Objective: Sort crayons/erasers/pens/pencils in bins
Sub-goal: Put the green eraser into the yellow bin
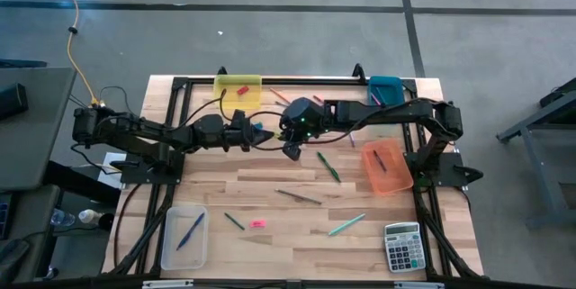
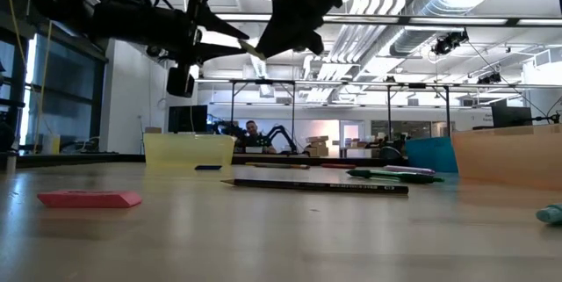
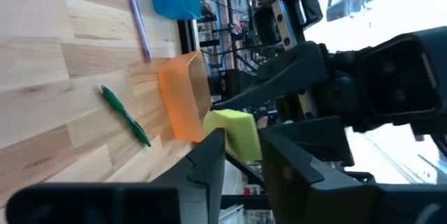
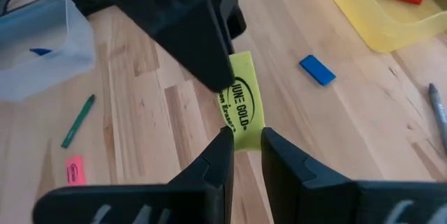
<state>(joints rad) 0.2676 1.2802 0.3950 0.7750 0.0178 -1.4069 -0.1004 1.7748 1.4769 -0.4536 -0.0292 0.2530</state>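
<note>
A pale yellow eraser [image 4: 242, 105] with black print hangs in the air above the table's middle, between my two grippers. My left gripper [image 3: 242, 155] reaches in level from the table's left and is closing on one end of it. My right gripper [image 4: 244, 140] slants down from the right and is shut on the other end. In the low view both grippers meet high above the table, with the eraser [image 2: 249, 47] between them. A red eraser [image 1: 241, 89] lies in the yellow bin [image 1: 223, 84]. A blue eraser [image 4: 318, 70] and a pink eraser [image 1: 258, 223] lie on the table. My left gripper is closing its two fingers on one end of the yellow eraser [image 3: 234, 128], coming level from the table's left. The eraser is clear of the table. My right gripper pinches the opposite end [image 4: 243, 128] between its two fingertips, slanting down from the table's right. The eraser runs on along the fingers' line toward the left gripper.
A teal bin [image 1: 385, 89] stands at the far right and an orange bin [image 1: 387, 167] at the right. A clear bin [image 1: 184, 235] at the near left holds a blue pen. A calculator [image 1: 402, 247] lies near right. Pens and pencils [image 1: 328, 165] lie scattered across the middle.
</note>
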